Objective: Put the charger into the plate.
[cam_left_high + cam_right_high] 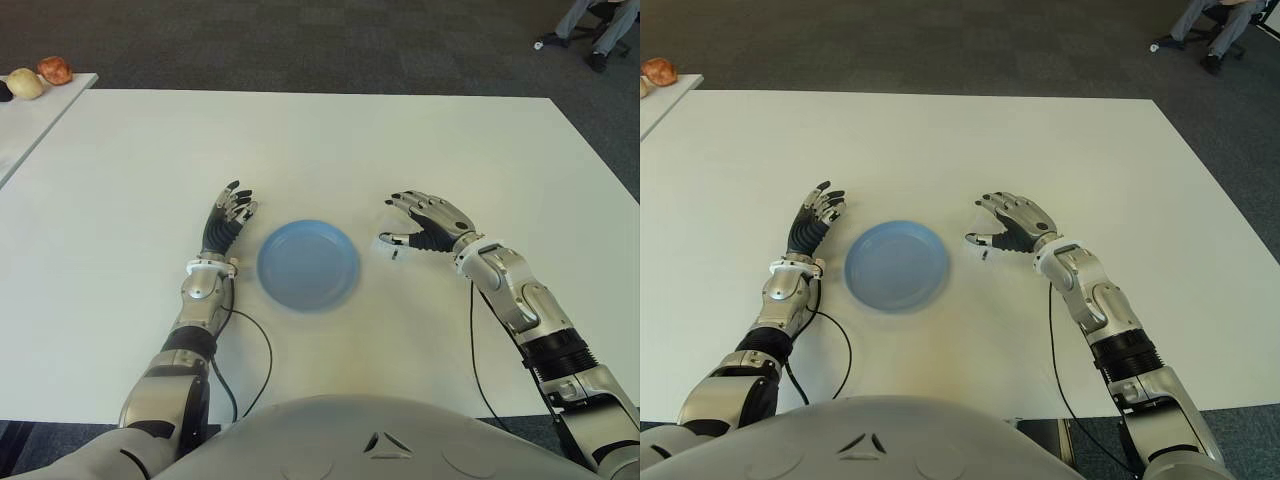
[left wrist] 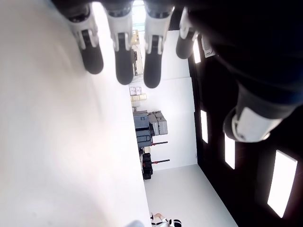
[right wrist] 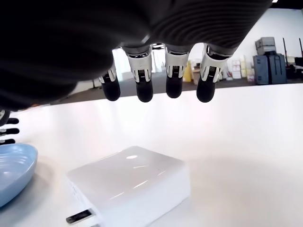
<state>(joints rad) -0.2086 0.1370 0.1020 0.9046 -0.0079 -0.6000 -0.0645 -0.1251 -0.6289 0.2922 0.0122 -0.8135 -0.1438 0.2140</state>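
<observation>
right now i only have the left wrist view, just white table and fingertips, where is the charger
Observer: The charger lies on the table under the right robot hand, to the right of the plate.
Operator: is the right robot hand holding it
Observer: No. In the right wrist view the fingers hang open above the charger, not touching it.
Operator: anything in the plate already
Observer: The blue plate shows nothing in it; it sits between the two hands.
Operator: and my left robot hand
Observer: The left robot hand shows just left of the plate, fingers stretched out and holding nothing.
</observation>
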